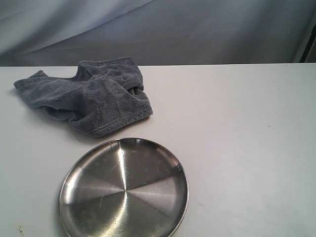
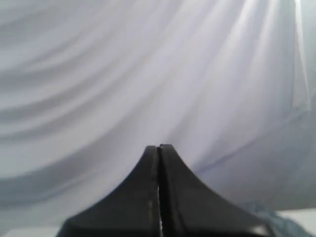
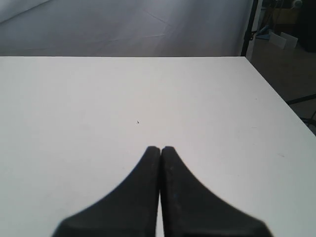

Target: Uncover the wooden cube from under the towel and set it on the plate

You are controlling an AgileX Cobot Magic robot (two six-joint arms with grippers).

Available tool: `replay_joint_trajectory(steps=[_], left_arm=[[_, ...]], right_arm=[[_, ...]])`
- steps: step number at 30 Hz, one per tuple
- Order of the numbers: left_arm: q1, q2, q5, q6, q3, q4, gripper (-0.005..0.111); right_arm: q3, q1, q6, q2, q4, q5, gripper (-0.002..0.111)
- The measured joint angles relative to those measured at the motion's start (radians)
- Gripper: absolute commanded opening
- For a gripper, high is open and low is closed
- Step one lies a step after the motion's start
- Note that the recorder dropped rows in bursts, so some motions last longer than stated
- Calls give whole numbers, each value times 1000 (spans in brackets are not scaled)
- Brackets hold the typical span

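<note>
Hiding, presumably, the wooden cube, the towel (image 1: 96, 98) lies heaped beside the plate (image 1: 123, 190); left gripper (image 2: 159, 146) and right gripper (image 3: 161, 147) jaws are pressed together.

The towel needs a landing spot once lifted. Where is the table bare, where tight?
Widest bare table lies right of the towel and the plate, out to the right edge. A smaller patch sits left of the plate, in front of the towel. Tight: the gap between towel hem and plate rim.
</note>
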Motion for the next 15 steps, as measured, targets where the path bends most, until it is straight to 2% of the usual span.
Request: replay_joint_trajectory(steps=[5,6,7,8,10,15], left_arm=[[0,0,-308,-5,-1,-5,0],[0,0,-404,-50,-1,-5,0],[0,0,-435,-95,-1,-5,0],[0,0,-489,-252,-1,15,0],[0,0,-514,-434,-1,60,0],[0,0,-525,-517,-1,80,0]], right_arm=[[0,0,0,0,0,0,0],[0,0,0,0,0,0,0],[0,0,0,0,0,0,0],[0,0,0,0,0,0,0],[0,0,0,0,0,0,0],[0,0,0,0,0,0,0]])
